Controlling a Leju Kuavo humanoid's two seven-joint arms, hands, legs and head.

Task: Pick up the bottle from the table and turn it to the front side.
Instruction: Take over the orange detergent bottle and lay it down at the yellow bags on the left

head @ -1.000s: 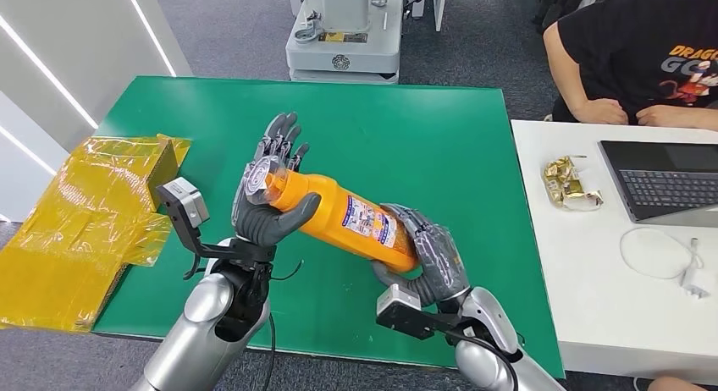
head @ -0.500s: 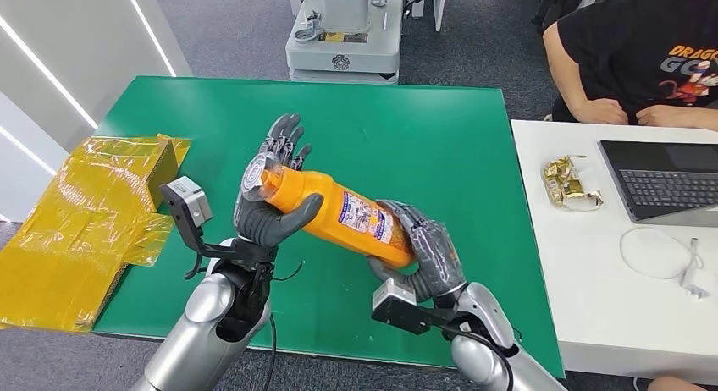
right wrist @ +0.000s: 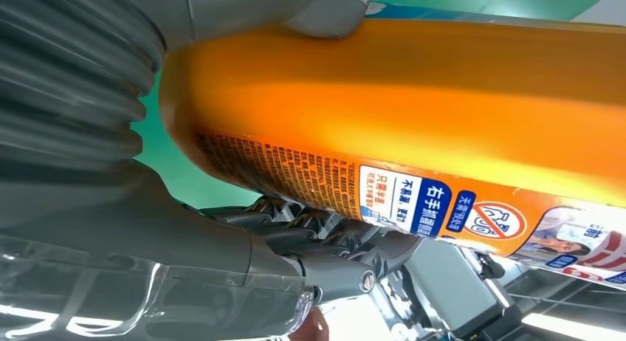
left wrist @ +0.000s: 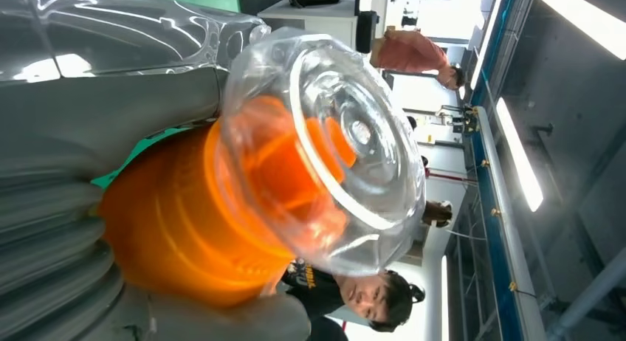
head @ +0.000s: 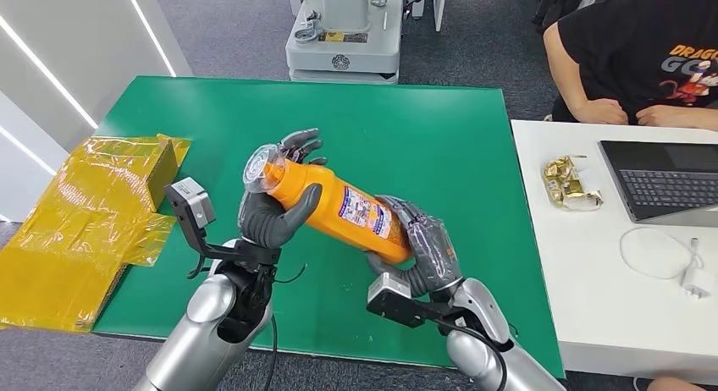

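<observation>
Silver arms (head: pixel 207 323), dark grey fingers (head: pixel 302 140)

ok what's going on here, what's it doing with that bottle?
The robot holds the orange bottle in the air over the green table with its right hand. The left robot hand is closing around the neck end below the clear cap; the right robot hand grips the base. The bottle lies tilted, its label facing up.

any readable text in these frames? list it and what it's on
"右手抓握": white patch on the bottle label, right wrist view.
"DRAG" over "GO", both cut off: person's black T-shirt, head view.
Small print beside the patch and along the label: too small to read.
Bottle label in head view: blurred.
Grey machine's yellow sticker: unreadable.
</observation>
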